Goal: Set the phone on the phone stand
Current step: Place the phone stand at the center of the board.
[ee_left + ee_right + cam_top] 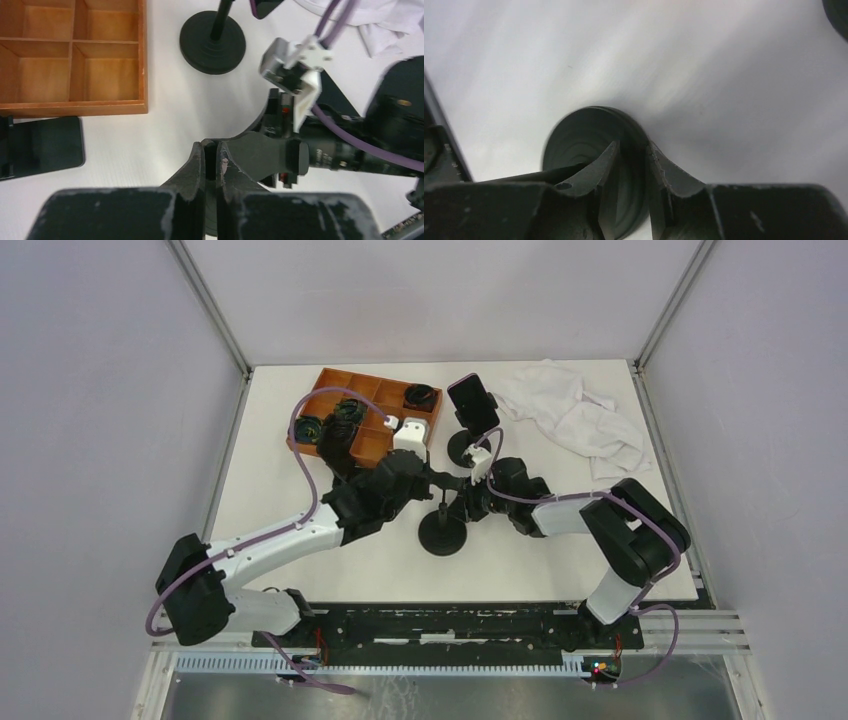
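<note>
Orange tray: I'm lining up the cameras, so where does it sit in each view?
Top external: orange tray on the far side, left of centre.
Left wrist: orange tray in the upper left corner.
Right wrist: not in it.
Shared landmark: the white table.

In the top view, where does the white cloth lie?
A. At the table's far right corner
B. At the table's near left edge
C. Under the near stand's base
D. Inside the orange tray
A: the cloth lies crumpled at the far right corner of the table, well clear of the tray.
</note>
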Robot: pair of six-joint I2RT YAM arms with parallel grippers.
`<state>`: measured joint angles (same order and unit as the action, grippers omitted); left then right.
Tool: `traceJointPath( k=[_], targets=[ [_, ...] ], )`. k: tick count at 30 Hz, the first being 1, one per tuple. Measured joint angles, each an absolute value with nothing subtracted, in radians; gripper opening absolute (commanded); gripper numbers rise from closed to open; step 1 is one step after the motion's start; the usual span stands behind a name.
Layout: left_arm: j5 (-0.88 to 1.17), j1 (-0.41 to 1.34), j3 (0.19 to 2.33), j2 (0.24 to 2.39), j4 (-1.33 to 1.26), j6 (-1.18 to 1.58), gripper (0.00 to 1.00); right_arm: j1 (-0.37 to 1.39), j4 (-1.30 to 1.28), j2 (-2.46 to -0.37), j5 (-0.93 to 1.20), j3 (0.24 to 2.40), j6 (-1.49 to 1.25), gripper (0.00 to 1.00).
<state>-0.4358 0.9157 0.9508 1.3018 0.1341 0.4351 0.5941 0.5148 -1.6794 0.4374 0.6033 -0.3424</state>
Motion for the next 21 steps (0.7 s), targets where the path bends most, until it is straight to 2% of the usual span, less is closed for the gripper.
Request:
traceJointPath(
  k=[8,17,19,21],
  targets=[
    [-0.477,0.971,0.831,1.209,0.021,0.387,0.02,0.614,0.466,-1.702,0.406,0.628,-0.329,0.3],
    [-0.52,1.018,0.78,1.184,-0.079,0.343,0.02,0.588,0.399,-1.605,0.394,0.593,-0.276,0.37],
    [-0.519,1.024,0.758,1.159,-0.101,0.343,0.02,0.545,0.393,-1.545,0.407,0.555,-0.258,0.45],
    [-0.518,1.026,0.735,1.133,-0.126,0.343,0.02,0.491,0.396,-1.49,0.432,0.522,-0.237,0.57]
  ],
)
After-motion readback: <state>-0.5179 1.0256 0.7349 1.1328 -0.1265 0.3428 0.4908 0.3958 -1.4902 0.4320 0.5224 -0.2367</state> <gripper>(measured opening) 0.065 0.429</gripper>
